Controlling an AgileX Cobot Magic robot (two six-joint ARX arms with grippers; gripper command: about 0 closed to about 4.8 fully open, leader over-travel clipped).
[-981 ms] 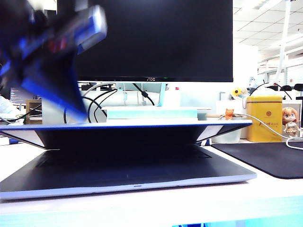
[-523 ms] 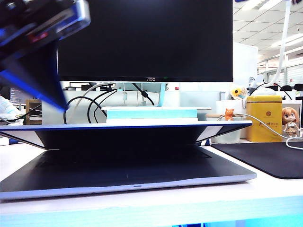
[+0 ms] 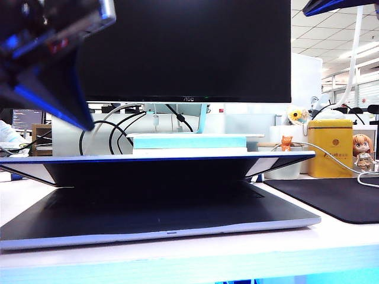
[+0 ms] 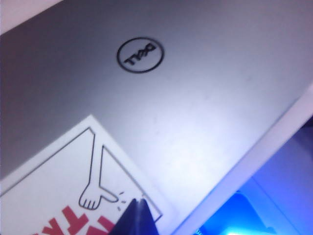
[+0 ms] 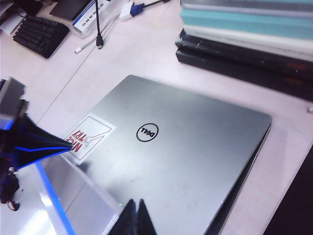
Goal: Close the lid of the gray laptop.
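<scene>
The gray laptop [image 3: 160,220] lies on the white desk with its lid [image 3: 154,158] lowered almost flat, and a dark wedge-shaped gap still shows above the keyboard. The lid's silver outside [image 5: 195,147] bears a round Dell emblem [image 4: 140,54] and a red-lettered white sticker [image 4: 58,196]. My left gripper [image 3: 87,126] hangs shut and empty a little above the lid's left part, over the sticker [image 5: 90,137]; its tip [image 4: 138,203] does not touch. My right gripper [image 5: 135,203] is shut and empty, high above the laptop's front edge.
A black AOC monitor [image 3: 189,47] stands behind the laptop, over a stack of books [image 3: 189,142] and looping cables [image 3: 118,127]. To the right are a black mat [image 3: 331,198], a yellow tin [image 3: 330,148] and a figurine [image 3: 362,151]. A black keyboard [image 5: 39,32] lies farther off.
My left gripper has lifted up and to the left, off the lid, and then shifted slightly right. The lid has stayed at the same low angle.
</scene>
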